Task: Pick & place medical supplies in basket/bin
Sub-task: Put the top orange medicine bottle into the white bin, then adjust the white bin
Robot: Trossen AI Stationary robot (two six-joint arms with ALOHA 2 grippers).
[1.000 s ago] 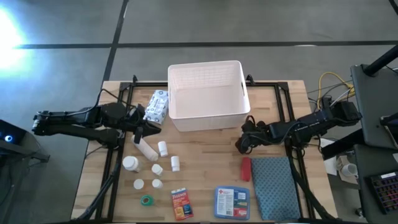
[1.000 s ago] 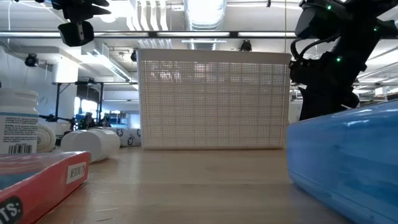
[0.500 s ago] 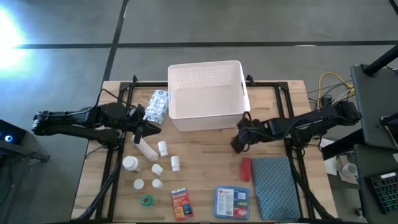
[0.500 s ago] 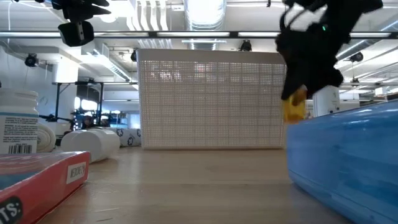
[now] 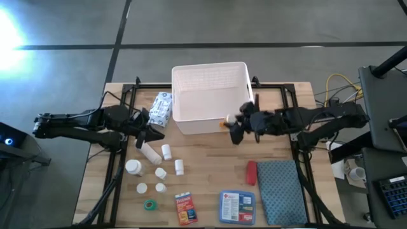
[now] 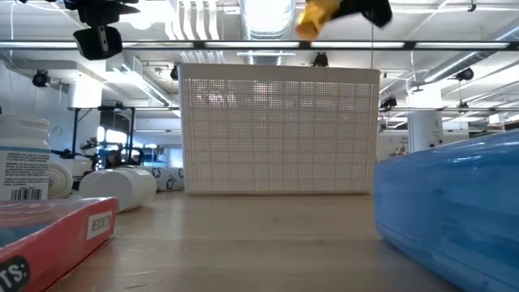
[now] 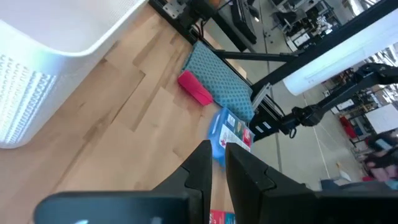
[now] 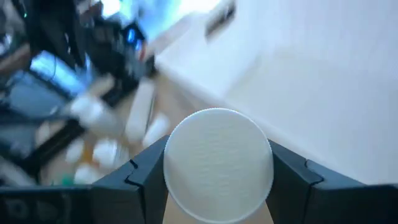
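Amber-bodied, white-capped, a small pill bottle (image 8: 217, 165) sits clamped between the fingers of the right tool (image 5: 234, 126). The bottle's long axis runs along the tool's reach, with the round white cap facing back toward the wrist. From above, only a speck of orange (image 5: 228, 119) shows at the tool's tip. The tool is raised off the light wooden table (image 5: 210, 165), just at the front wall of the large white slotted plastic basket (image 5: 210, 121). In the low view the yellow-orange bottle (image 6: 318, 16) hangs tilted above the basket's rim. The left tool (image 5: 154, 131) is pinched shut with nothing in it, near a lying white bottle (image 5: 150, 151).
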